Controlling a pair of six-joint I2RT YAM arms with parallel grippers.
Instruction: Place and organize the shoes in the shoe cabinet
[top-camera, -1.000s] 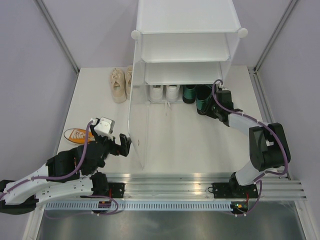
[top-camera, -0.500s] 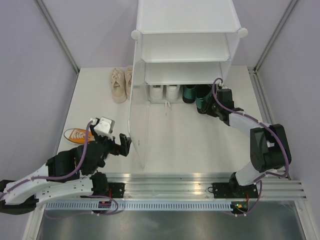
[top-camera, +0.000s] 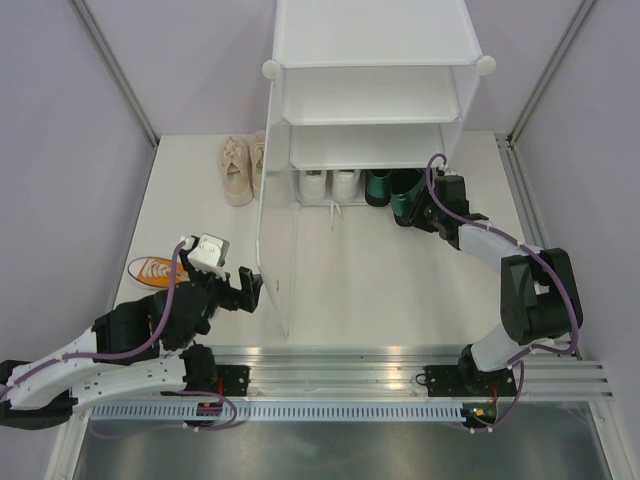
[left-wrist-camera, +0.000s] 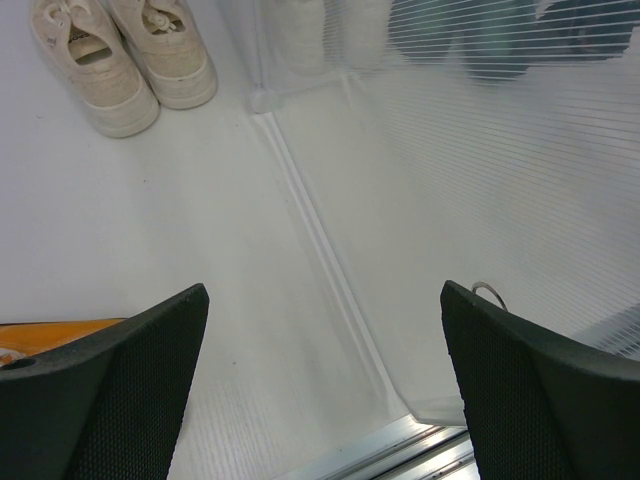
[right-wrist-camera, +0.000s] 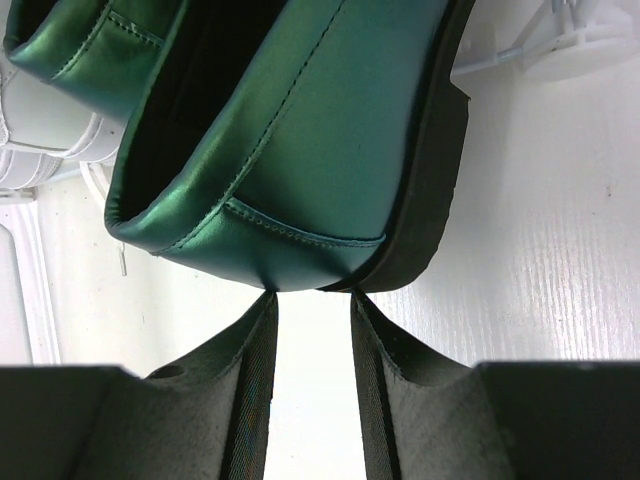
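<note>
Tool state: the right gripper (right-wrist-camera: 312, 300) is narrowed to a slim gap, its tips set on either side of the back seam of a dark green heel (right-wrist-camera: 300, 170), which appears to be nipped there. The left gripper (left-wrist-camera: 322, 300) is spread wide and holds nothing; it is parked well above the table beside the shoe cabinet's (top-camera: 370, 30) left side panel.

Location: the held shoe is at the right front corner of the cabinet's bottom tier, its partner (right-wrist-camera: 70, 50) just beside it. The white sneakers (top-camera: 330, 185) are in the left half of the same tier. The cream sneakers (top-camera: 237, 170) are outside, by the cabinet's left panel. One orange sneaker (top-camera: 155, 270) is seen near the left edge of the table (top-camera: 370, 290).

Handling (judged): the shoe is taken to be light. The upper is glossy, so probably slippery. The sole and back are likely stiff and the topline softer. The back seam is judged the best hold.

Writing: no brand, label or text can be read.
</note>
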